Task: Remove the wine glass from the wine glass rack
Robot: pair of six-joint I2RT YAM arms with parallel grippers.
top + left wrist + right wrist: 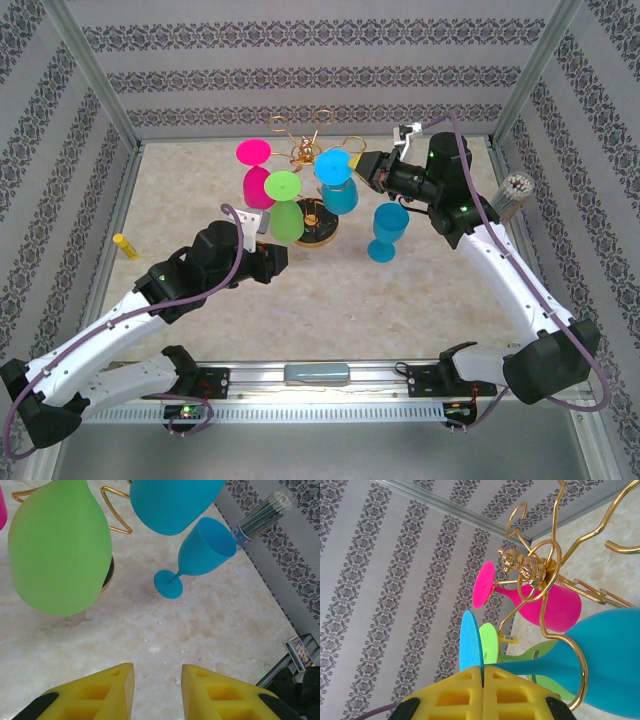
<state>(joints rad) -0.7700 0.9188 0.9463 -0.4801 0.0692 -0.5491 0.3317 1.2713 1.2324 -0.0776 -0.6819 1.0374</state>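
The gold wire wine glass rack (303, 148) stands mid-table on a round dark base (322, 232). Pink (255, 170), green (286, 208) and blue (338, 182) wine glasses hang upside down from it. My right gripper (357, 162) is shut on the hanging blue glass's foot disc (470, 640), its pads meeting at the disc's edge (483, 672); the stem runs to the blue bowl (612, 665) inside a gold loop (540, 565). My left gripper (157, 690) is open over bare tabletop, just below the green bowl (57, 550). A second blue glass (388, 230) stands upright on the table.
A cup of straws (510, 195) stands by the right wall, and a small yellow item (125, 245) lies at the left. Patterned walls enclose the table on three sides. The standing blue glass (200, 550) sits ahead and right of the left fingers.
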